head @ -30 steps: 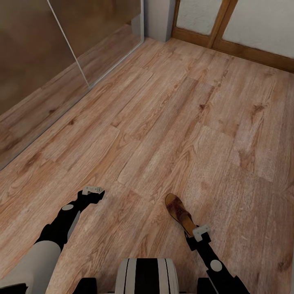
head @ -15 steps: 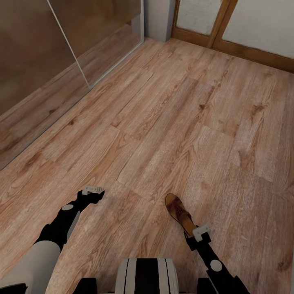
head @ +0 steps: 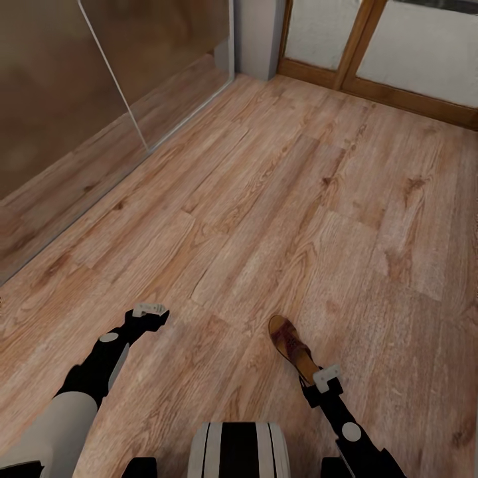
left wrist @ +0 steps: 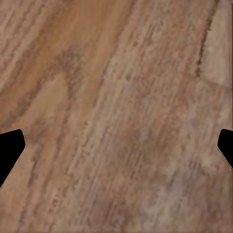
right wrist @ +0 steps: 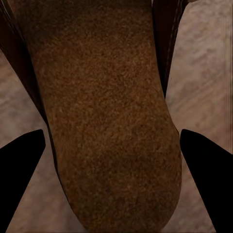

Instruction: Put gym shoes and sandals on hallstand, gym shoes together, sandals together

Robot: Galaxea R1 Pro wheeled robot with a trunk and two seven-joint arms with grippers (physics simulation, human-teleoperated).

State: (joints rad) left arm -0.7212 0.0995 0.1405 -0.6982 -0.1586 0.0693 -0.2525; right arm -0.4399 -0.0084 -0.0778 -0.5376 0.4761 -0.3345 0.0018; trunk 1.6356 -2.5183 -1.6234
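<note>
Right hand [head: 326, 377] grips sandal [head: 292, 346] heel — open floor [head: 279, 199] beyond.

Bare corridor floor [head: 279, 199] lies open ahead and under the left gripper [head: 150, 310]. One sandal [head: 292, 348] is held between the right gripper's [head: 327, 377] fingers. The mirrored wardrobe [head: 79, 86] walls off the left side.

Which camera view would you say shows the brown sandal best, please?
The head view: the whole sandal is held off the corridor floor, its heel in the right claw. The right wrist view shows a close-up of its tan insole between the fingertips. The left wrist view shows floor.
</note>
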